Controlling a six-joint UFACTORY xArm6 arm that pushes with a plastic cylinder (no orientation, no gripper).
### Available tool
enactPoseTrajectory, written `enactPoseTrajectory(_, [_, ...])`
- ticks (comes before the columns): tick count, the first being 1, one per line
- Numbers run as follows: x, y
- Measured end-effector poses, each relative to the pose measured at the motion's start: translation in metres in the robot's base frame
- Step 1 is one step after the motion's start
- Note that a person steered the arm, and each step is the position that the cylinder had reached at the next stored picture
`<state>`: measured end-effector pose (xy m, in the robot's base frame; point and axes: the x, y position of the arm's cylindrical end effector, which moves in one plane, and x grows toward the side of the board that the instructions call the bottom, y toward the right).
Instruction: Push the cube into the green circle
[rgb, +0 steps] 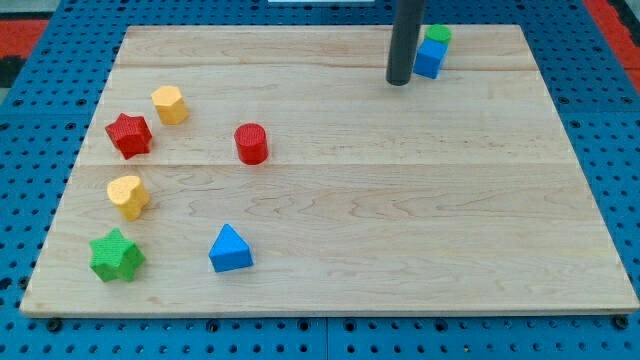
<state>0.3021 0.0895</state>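
Camera view: no pincer, so no jaw state to tell; my tip (399, 82) sits just left of blue cube (430, 59) | cube touches green circle (437, 34), bench (400, 220) top edge | step: final nudge, likely rightward-up.

My tip (399, 82) ends a smooth, dark grey, straight cylindrical rod.

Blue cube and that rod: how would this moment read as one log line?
my tip just left of blue cube | cube touching green circle at the view's top | other blocks untouched
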Motion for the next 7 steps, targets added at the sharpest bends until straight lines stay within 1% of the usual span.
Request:
enactPoseTrajectory(1, [-0.005, -0.021])
enactPoseTrajectory(2, [-0.019, -0.024])
enactPoseTrajectory(4, [-0.019, 0.03])
enactPoseTrajectory(6, [-0.019, 0.11])
enactPoseTrajectory(7, [-0.019, 0.137])
